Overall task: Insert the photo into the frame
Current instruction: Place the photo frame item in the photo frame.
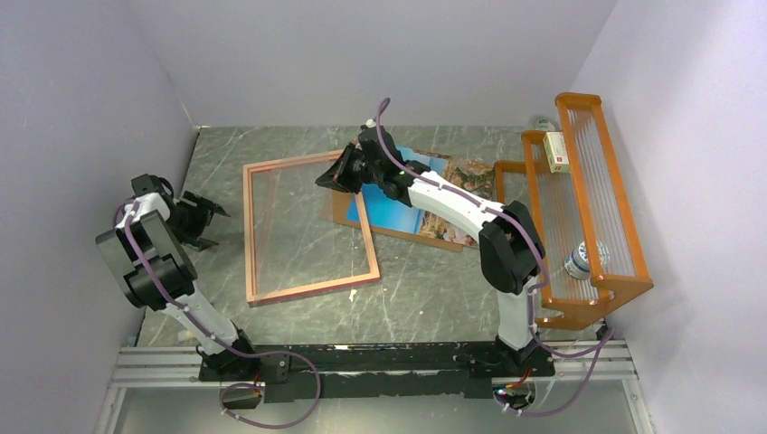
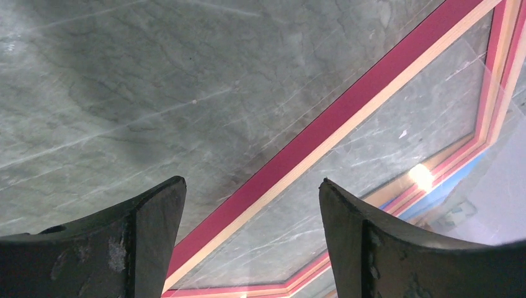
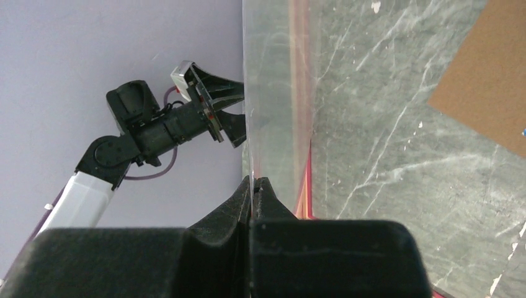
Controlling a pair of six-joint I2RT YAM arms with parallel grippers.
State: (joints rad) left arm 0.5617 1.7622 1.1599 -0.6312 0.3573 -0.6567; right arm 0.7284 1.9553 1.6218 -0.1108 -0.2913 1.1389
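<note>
Top external view, starting at the near edge: both arms are bolted side by side on a rail at the near side of the grey marbled bench point(image 1: 434, 289). The left arm bends up along the left wall, and the left end effector point(image 1: 203, 220) hangs with its jaws spread wide and nothing between them, just left of the frame point(image 1: 249, 235) and apart from it. The left wrist view shows the same: the two dark fingers point(image 2: 155, 211) stand far apart above the bare bench, with the frame's pink and pale wood rail running diagonally beyond them.

The frame sits in the middle of the bench with the marble showing through its clear pane. The right arm reaches across to the frame's far right corner. There the right end effector point(image 1: 333, 178) is pinched together on the clear pane's edge, well above the frame. In the right wrist view its fingers point(image 3: 260, 192) are pressed tight where the pane is seen edge-on.

Just right of that corner, partly under the right arm, the photo point(image 1: 402, 203) lies picture side up on a brown board point(image 1: 344, 210).

Against the right wall stands an orange rack point(image 1: 624, 208) holding a small box point(image 1: 557, 152) and a can point(image 1: 583, 259).
</note>
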